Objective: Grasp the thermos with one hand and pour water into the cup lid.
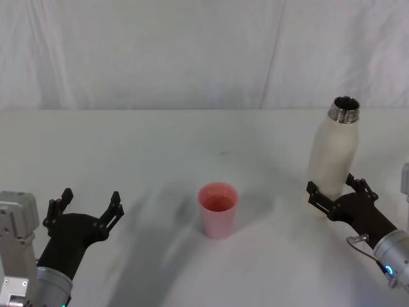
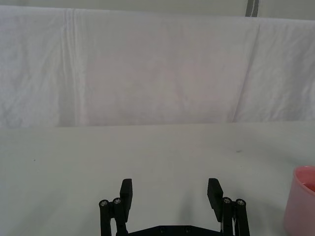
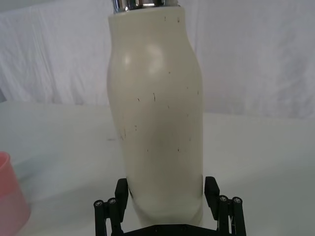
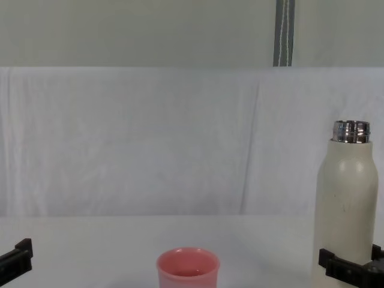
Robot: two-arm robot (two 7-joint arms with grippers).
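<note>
Head view: a white cloth-covered table (image 1: 160,147) with a white draped backdrop behind it. The thermos (image 1: 333,153), a tall cream-white bottle with an uncapped steel neck, stands upright on the right side of the table. The right gripper (image 1: 333,192) has its black fingers on either side of the bottle's lower body, not closed on it. The cup lid (image 1: 218,210), a small salmon-pink cup, stands upright near the table's middle, well apart from the thermos and to its left. The left gripper (image 1: 88,206) hovers low at the left, its fingers spread wide and holding nothing, well apart from the cup.

Left wrist view: the left gripper's two black fingers (image 2: 126,192) stand wide apart over bare tablecloth. The pink cup's edge (image 2: 301,201) appears off to one side, clear of the fingers.

Right wrist view: the thermos (image 3: 157,113) stands between the right gripper's fingers (image 3: 211,189), which stand open on both sides of its base. A slice of the pink cup (image 3: 10,196) sits at the edge.

Chest view: the cup (image 4: 188,269) is at centre foreground. The thermos (image 4: 348,204) stands tall at the right, with the right gripper's (image 4: 351,271) black fingers open around its lower part. A tip of the left gripper (image 4: 15,259) enters at the lower left.
</note>
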